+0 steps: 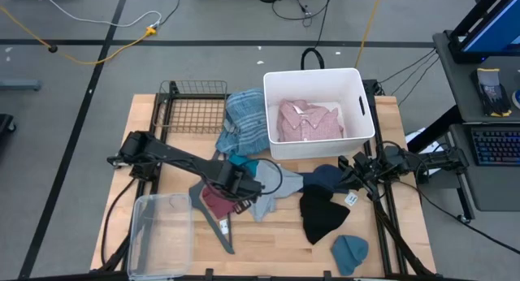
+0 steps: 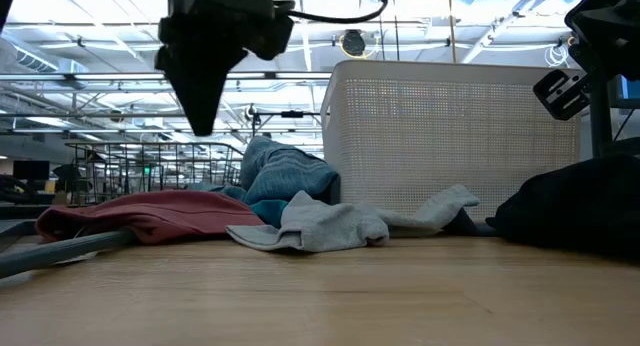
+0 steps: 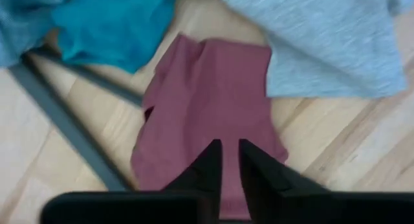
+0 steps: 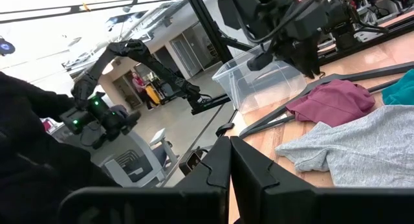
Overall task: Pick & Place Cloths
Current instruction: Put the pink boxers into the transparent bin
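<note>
Left wrist view | maroon cloth (image 3: 210,107) | flat, slightly creased, on wood

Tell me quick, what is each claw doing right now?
Left gripper: above the maroon cloth, fingers slightly apart, holding nothing.
Right gripper: shut, empty, waiting at the table's right edge.

Three beanies, a black beanie (image 1: 322,215), a navy beanie and a blue beanie (image 1: 349,253). Two shirts, a pink shirt (image 1: 309,121) and a plaid shirt (image 1: 242,118). One white tub (image 1: 364,135), one clear bin (image 1: 159,232), one wire basket (image 1: 194,110), one grey hanger bar (image 1: 213,219).
</note>
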Available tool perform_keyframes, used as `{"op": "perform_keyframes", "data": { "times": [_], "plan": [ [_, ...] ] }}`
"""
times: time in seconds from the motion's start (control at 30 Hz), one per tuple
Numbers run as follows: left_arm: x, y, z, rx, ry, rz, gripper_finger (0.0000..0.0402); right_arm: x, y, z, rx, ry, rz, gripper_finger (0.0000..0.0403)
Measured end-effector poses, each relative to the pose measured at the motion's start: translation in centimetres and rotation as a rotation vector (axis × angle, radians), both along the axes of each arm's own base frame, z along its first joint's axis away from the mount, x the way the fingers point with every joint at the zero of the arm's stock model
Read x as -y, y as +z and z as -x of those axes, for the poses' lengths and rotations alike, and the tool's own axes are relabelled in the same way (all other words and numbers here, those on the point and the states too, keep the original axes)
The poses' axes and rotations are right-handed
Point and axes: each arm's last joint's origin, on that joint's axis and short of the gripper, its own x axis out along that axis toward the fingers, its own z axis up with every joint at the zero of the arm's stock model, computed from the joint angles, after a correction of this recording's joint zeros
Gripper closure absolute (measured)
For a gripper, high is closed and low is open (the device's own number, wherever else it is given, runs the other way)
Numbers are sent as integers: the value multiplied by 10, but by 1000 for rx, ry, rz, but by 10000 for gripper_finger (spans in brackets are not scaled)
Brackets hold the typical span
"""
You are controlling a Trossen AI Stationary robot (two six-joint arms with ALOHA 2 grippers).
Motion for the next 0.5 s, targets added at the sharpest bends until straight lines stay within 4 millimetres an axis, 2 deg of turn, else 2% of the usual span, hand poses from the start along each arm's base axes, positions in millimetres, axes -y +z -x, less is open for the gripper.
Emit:
{"op": "perform_keyframes", "data": {
  "times": [0.2,0.3,0.5],
  "plan": [
    [1,-1,-6,58,-70,-7,244,0,0,0,0,0,0,399],
    [5,-1,-9,96,-158,-4,201,0,0,0,0,0,0,399],
    [16,-3,-10,106,-323,-16,158,0,0,0,0,0,0,399]
  ]
}}
